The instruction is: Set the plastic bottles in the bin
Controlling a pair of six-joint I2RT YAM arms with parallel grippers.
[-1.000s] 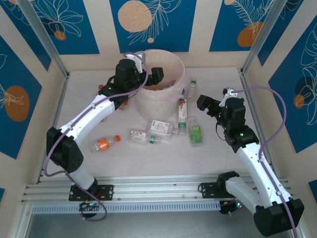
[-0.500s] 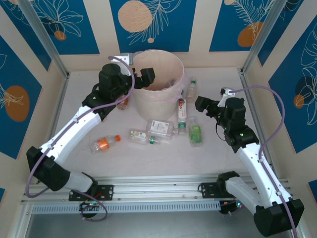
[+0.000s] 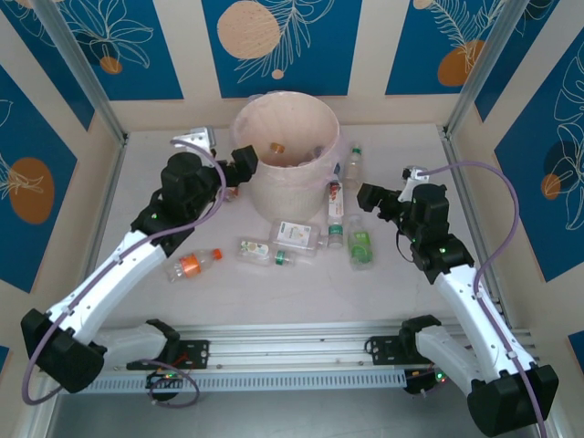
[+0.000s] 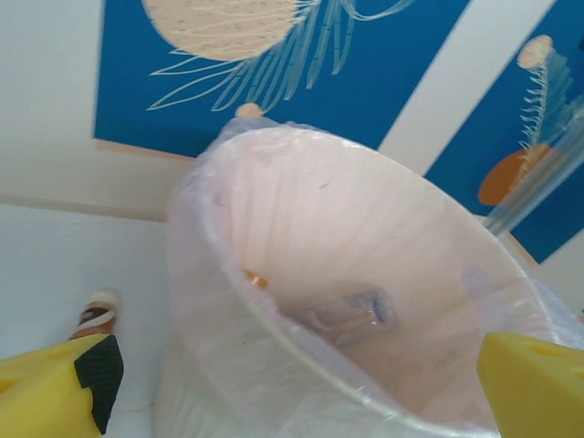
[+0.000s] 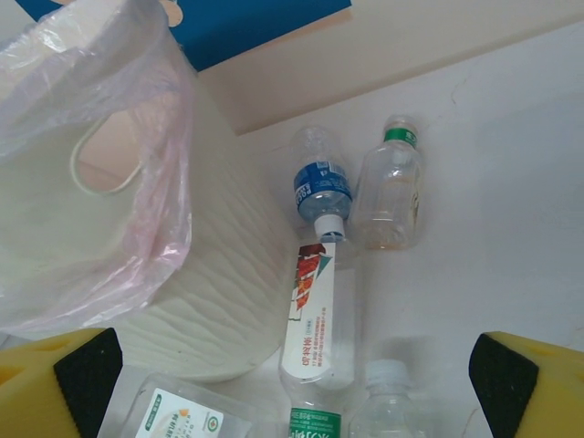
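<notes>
Sorting plastic bottles into the bin, shown between picks. At left, your left gripper (image 3: 240, 165) hangs with its jaws spread and empty, just beside the left rim of the bin (image 3: 283, 196), which stands at the middle of the tabletop's far edge. An orange-capped bottle (image 3: 189, 265) lies toward the near-left corner. One clear bottle (image 4: 351, 310) is already inside the bin. Two labelled bottles (image 3: 297, 235) lie in front of the bin. A red-labelled bottle (image 5: 310, 319) lies just beside its right wall, with a blue-labelled bottle (image 5: 319, 187) and a green-capped bottle (image 5: 391, 187) beyond. At right, your right gripper (image 3: 370, 195), jaws also spread and empty, points at that group.

Most bottles remain out, so the task looks well short of done. The next move probably calls for lowering the left gripper across the orange-capped bottle's body without nudging the bin.

A small bottle (image 4: 94, 312) left of the bin is partly hidden. The bin's contents are blurred, and the right wrist view's lower edge cuts off three bottles.
</notes>
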